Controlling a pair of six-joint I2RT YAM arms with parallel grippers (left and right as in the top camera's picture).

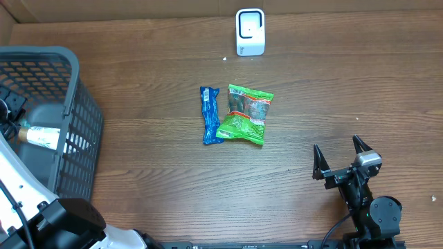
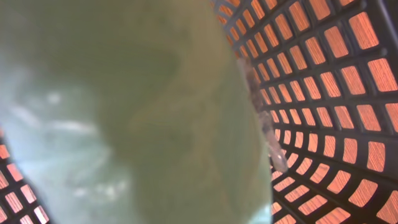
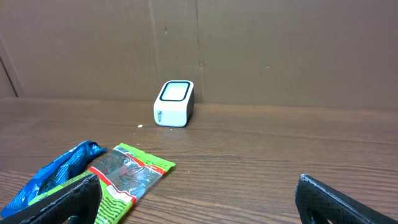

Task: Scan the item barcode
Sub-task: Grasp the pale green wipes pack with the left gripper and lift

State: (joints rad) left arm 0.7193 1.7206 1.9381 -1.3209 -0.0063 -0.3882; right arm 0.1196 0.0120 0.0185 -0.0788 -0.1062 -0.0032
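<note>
The white barcode scanner (image 1: 250, 32) stands at the table's far edge, also in the right wrist view (image 3: 174, 103). A green snack pack (image 1: 244, 114) and a blue one (image 1: 210, 115) lie flat mid-table. My left gripper (image 1: 10, 109) reaches inside the grey basket (image 1: 83, 117), next to a bottle-like item with a white label (image 1: 38, 136). A blurred pale green thing (image 2: 124, 112) fills the left wrist view and hides the fingers. My left gripper holds this thing. My right gripper (image 1: 340, 158) rests open near the front right, with nothing between its fingers (image 3: 68, 202).
The basket's mesh wall (image 2: 336, 93) surrounds the left wrist camera. Brown cardboard walls rise behind the scanner. Bare wood lies between the snack packs (image 3: 124, 177) and the right gripper.
</note>
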